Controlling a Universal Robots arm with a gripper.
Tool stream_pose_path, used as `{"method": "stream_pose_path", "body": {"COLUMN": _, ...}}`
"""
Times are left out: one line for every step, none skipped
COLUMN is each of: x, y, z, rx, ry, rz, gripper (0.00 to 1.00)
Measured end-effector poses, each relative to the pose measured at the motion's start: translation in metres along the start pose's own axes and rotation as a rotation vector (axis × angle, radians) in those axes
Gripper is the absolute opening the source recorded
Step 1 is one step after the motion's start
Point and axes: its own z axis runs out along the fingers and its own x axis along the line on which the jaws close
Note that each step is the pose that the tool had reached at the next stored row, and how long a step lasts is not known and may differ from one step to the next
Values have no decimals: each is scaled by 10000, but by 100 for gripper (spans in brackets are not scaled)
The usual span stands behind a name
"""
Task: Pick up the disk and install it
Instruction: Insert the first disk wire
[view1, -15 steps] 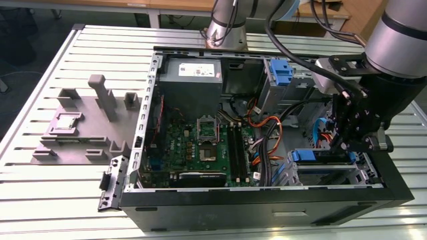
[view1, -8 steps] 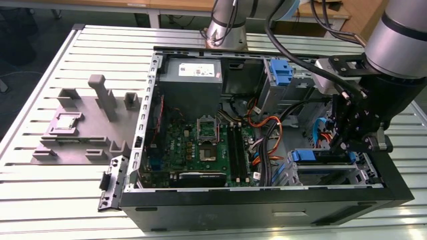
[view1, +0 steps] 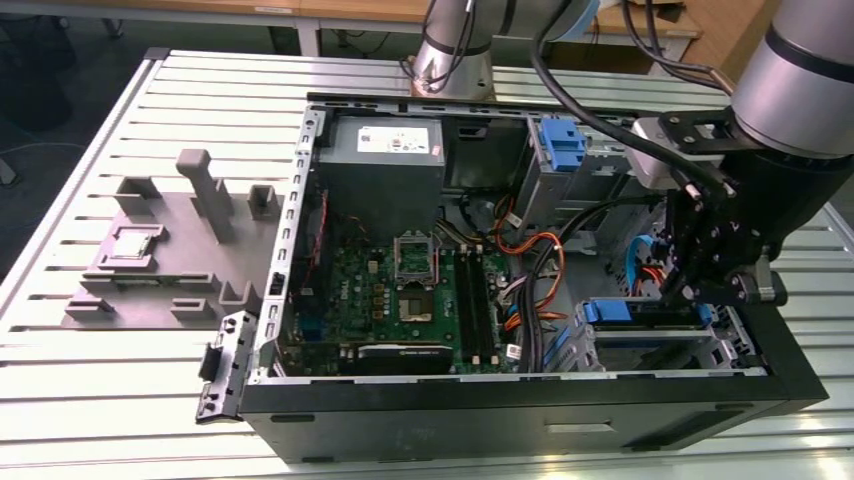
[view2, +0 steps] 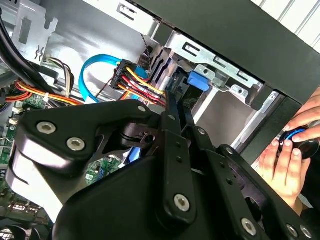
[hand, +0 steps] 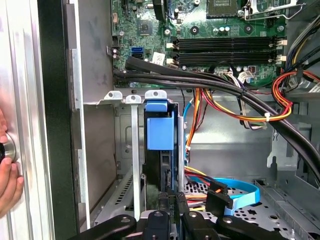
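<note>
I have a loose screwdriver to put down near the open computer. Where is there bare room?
The slatted metal table is bare in front of the grey plastic fixture, and behind the fixture. Inside the case it is crowded: orange and black cables, and the pincer at the blue-railed disk.

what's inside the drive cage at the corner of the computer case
The disk stands on edge in one slot of the drive cage, its blue rail showing, with the gripper at its end. The neighbouring slot looks empty. The disk's connectors are hidden.
</note>
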Motion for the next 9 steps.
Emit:
{"method": "stream_pose_path", "body": {"x": 1, "y": -1, "z": 0, "rx": 0, "ry": 1, "rz": -2, "gripper": 17}}
{"method": "stream_pose_path", "body": {"x": 3, "y": -1, "z": 1, "rx": 0, "ry": -1, "rz": -1, "gripper": 17}}
{"method": "stream_pose_path", "body": {"x": 4, "y": -1, "z": 3, "rx": 0, "ry": -1, "rz": -1, "gripper": 17}}
{"method": "stream_pose_path", "body": {"x": 5, "y": -1, "z": 4, "rx": 0, "ry": -1, "rz": -1, "gripper": 17}}
{"method": "stream_pose_path", "body": {"x": 6, "y": -1, "z": 6, "rx": 0, "ry": -1, "rz": -2, "gripper": 17}}
{"method": "stream_pose_path", "body": {"x": 7, "y": -1, "z": 8, "rx": 0, "ry": 0, "rz": -1, "gripper": 17}}
{"method": "stream_pose_path", "body": {"x": 8, "y": 0, "z": 11, "rx": 0, "ry": 0, "rz": -1, "gripper": 17}}
{"method": "stream_pose_path", "body": {"x": 9, "y": 0, "z": 13, "rx": 0, "ry": 2, "rz": -2, "gripper": 17}}
{"method": "stream_pose_path", "body": {"x": 9, "y": 0, "z": 16, "rx": 0, "ry": 2, "rz": -2, "gripper": 17}}
